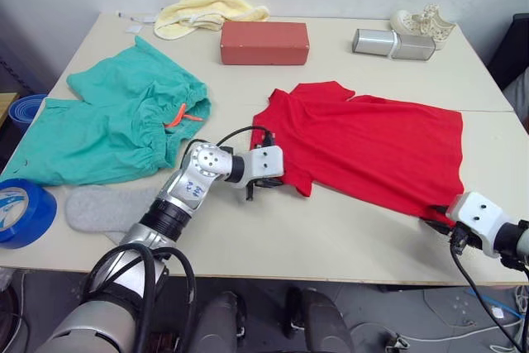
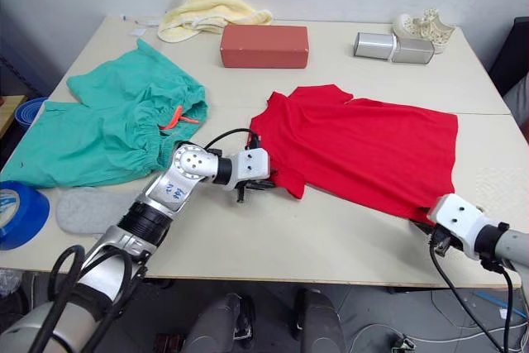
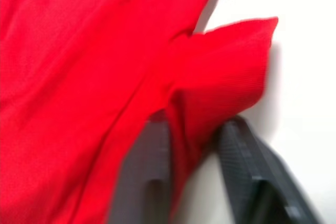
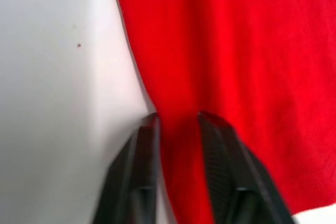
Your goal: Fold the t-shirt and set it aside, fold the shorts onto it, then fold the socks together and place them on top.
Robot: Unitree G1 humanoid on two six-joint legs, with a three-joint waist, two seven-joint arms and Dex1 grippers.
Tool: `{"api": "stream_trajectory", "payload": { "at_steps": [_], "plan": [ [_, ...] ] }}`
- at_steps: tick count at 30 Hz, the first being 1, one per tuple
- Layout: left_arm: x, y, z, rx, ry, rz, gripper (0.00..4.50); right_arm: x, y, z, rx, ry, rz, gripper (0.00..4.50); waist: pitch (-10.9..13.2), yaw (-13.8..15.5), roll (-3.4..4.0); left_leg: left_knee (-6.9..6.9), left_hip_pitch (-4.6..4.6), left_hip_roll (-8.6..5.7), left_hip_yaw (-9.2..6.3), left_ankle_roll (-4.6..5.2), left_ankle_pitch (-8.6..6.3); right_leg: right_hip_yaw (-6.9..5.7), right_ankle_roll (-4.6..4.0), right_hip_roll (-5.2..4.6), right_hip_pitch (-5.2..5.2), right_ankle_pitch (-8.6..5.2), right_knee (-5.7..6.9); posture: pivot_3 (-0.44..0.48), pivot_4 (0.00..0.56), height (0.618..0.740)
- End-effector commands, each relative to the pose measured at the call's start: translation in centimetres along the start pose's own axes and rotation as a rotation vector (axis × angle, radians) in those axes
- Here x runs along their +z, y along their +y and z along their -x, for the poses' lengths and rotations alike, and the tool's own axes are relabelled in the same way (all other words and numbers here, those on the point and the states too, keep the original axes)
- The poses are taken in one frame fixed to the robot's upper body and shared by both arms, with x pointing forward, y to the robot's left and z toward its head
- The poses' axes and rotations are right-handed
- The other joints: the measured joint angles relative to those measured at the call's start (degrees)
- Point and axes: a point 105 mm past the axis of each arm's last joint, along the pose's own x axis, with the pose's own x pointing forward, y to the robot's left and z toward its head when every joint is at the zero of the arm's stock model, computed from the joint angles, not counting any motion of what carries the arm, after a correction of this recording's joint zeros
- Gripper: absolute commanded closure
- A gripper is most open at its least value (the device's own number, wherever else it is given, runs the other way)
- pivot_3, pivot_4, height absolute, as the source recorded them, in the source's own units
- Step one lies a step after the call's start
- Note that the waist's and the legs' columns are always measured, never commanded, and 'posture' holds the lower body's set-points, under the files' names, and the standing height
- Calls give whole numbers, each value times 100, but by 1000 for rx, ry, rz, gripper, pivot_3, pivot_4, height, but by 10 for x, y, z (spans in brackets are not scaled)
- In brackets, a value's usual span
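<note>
The red t-shirt point(image 1: 372, 146) lies spread on the table's right half, its neck toward the shorts. My left gripper point(image 1: 269, 181) is at the near sleeve, and in the left wrist view its fingers point(image 3: 152, 150) pinch a bunched fold of red cloth. My right gripper point(image 1: 440, 214) is at the near right hem corner, its fingers point(image 4: 210, 145) closing over the hem edge. The teal shorts point(image 1: 116, 126) with an orange drawstring lie crumpled at the left. The grey socks point(image 1: 107, 208) rest near the front edge, partly behind my left arm.
A red box point(image 1: 264, 42) and a pale yellow towel point(image 1: 202, 7) sit at the back. A silver case point(image 1: 393, 44) and a white object point(image 1: 426, 22) are at the back right. A blue tape roll point(image 1: 23, 211) is at the front left corner.
</note>
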Motion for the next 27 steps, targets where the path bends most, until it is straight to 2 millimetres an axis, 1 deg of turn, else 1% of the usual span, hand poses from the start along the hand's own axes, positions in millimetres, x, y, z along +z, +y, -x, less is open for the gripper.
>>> {"api": "stream_trajectory", "payload": {
  "at_steps": [1,5,7,9,10,11,13,15,17,19,21,24,27],
  "plan": [
    [11,-17,5,-83,-94,45,4481,6,-7,7,-28,-28,43,4467,0,7,0,0,-1,0,0,0,0,0,0,0,0,0,-1,0,150,740],
    [19,-33,20,-144,-146,26,4481,4,-4,20,7,-24,58,4467,1,28,1,2,-4,-1,-1,0,0,-1,0,0,0,0,-2,0,150,740],
    [24,-47,30,-210,-176,14,4481,3,-2,27,31,-30,60,4467,1,25,2,2,-5,-2,-1,1,0,0,0,-1,0,0,-3,0,150,740],
    [24,-58,39,-249,-171,15,4481,0,3,36,59,-20,73,4467,1,22,3,1,-3,-1,-1,1,-1,1,0,-1,1,0,-5,0,150,740],
    [23,-63,42,-261,-162,18,4481,0,7,40,82,-27,77,4467,1,23,3,0,-1,-1,-1,1,-1,2,0,-1,2,0,-5,0,150,740],
    [21,-71,48,-281,-144,23,4481,-7,12,48,108,-6,85,4467,1,23,3,0,0,0,-1,-1,-2,2,0,-1,3,0,-5,0,150,740],
    [17,-88,58,-316,-105,42,4481,-23,30,63,194,33,76,4467,1,24,4,-9,3,0,-2,-3,-4,2,-1,0,4,-1,-8,0,150,740],
    [18,-98,62,-336,-91,61,4481,-27,44,69,251,22,63,4467,1,28,4,-18,4,4,-3,-6,-6,1,-3,4,4,-3,-17,0,150,740],
    [19,-105,63,-344,-90,98,4481,-29,53,71,282,1,55,4467,3,26,8,-12,1,2,-2,2,-11,2,-3,1,5,-3,-19,0,150,740],
    [20,-108,64,-343,-88,126,4481,-30,55,71,269,-12,39,4467,3,25,8,-7,2,1,-2,13,-18,8,4,-2,10,2,-20,0,150,740],
    [19,-107,66,-331,-70,150,4481,-30,54,71,259,-17,19,4467,1,26,12,-7,4,1,-3,28,-27,13,3,-2,10,4,-22,0,150,740],
    [15,-100,70,-311,-36,175,4481,-29,55,70,270,-16,8,4467,-1,25,19,-10,6,3,-3,13,-26,14,-4,-1,7,0,-19,0,150,740],
    [19,-87,75,-288,-53,259,4481,-22,57,68,286,-40,-52,4467,0,29,19,-10,4,4,-3,0,-23,10,-7,0,4,-3,-17,0,150,740]
  ]
}}
